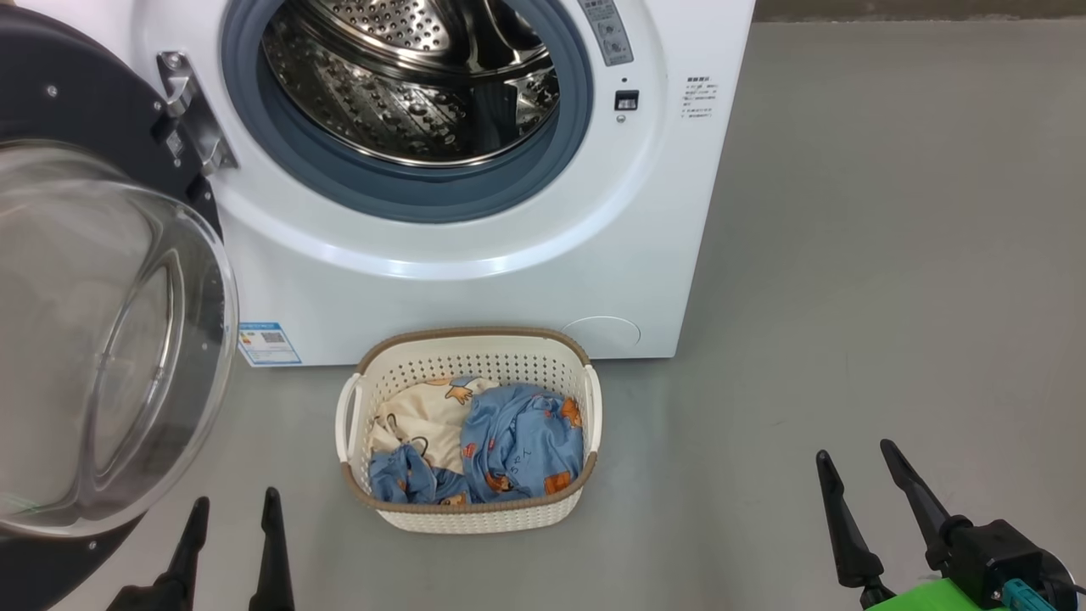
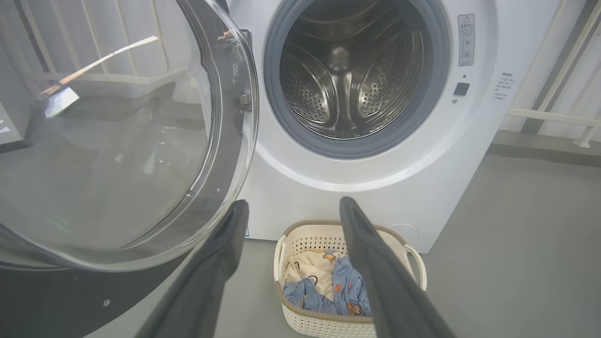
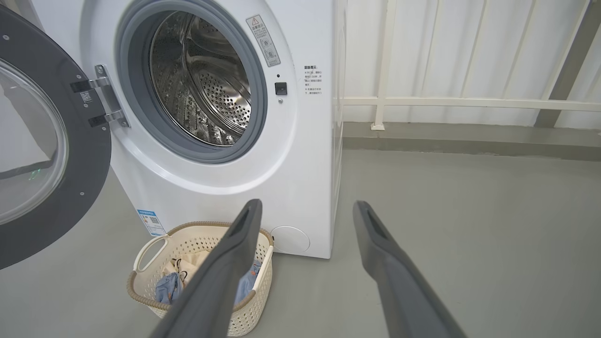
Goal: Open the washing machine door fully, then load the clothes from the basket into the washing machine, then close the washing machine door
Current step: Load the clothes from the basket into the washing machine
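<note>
One big white washing machine (image 1: pixel 475 280) stands on the grey floor (image 1: pixel 891 297) straight ahead of both claws, well beyond their fingertips, with its steel drum (image 1: pixel 407 76) open to view inside the grey-blue rubber ring (image 1: pixel 407 191). The round washing machine door (image 1: pixel 76 102) hangs wide open on its hinge, ahead of the left claw (image 1: pixel 236 496) and a little outward of it. Its clear glass bowl (image 1: pixel 85 339) bulges toward that claw and its dark lower rim is near the outer finger but apart from it. Forward of the two claws and between them, nearer the left one, the cream basket (image 1: pixel 475 344) sits on the floor just in front of the machine's base. Inside it lie the clothes (image 1: pixel 517 441): blue bear-print fabric on the side toward the right claw (image 1: pixel 853 450), a cream piece on the side toward the left claw. Both claws are released, fingers spread apart and gripping nothing, hovering clear of basket and door. A small blue label sticker (image 1: pixel 269 342) sits on the machine's lower corner, ahead of the left claw.
</note>
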{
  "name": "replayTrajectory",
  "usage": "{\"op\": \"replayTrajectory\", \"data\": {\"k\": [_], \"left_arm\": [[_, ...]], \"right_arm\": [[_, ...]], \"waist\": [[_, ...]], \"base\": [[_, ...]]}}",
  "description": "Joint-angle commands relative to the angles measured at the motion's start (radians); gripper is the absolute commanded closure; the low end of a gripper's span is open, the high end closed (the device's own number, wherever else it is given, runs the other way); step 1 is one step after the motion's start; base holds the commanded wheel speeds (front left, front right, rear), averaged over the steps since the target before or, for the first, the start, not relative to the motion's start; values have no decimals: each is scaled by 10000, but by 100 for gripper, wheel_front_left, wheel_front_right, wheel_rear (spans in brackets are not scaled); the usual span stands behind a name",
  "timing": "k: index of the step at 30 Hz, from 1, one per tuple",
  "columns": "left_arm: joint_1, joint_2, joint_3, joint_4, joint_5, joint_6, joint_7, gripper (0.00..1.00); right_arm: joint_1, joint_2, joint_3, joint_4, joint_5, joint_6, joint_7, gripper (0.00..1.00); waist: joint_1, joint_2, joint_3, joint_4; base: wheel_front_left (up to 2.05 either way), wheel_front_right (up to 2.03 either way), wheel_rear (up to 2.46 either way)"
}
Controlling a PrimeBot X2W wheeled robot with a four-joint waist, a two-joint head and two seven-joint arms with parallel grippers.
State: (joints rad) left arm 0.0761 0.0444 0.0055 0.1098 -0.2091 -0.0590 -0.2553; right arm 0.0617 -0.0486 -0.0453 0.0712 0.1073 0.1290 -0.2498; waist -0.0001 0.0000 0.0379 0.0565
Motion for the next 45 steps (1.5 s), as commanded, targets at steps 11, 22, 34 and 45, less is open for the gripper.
{"op": "replayTrajectory", "data": {"k": [11,22,34,45], "left_arm": [[-583,60,256,-94,-32,42,-65,0],[-687,59,227,-148,-167,84,-65,0],[-686,59,187,-356,-193,277,-65,0],[-569,59,27,-297,-200,170,-65,0]], "right_arm": [[-332,-37,316,-151,20,17,-120,0],[-372,-33,306,-128,97,17,-120,0],[-430,-28,261,-119,110,17,-120,0],[-406,-25,265,-61,127,17,-120,0]], "waist": [[1,0,69,32],[1,0,144,51],[1,0,257,46],[1,0,197,18]], "base": [[18,-18,0],[146,-143,-4],[125,-123,-1],[6,-6,0]]}}
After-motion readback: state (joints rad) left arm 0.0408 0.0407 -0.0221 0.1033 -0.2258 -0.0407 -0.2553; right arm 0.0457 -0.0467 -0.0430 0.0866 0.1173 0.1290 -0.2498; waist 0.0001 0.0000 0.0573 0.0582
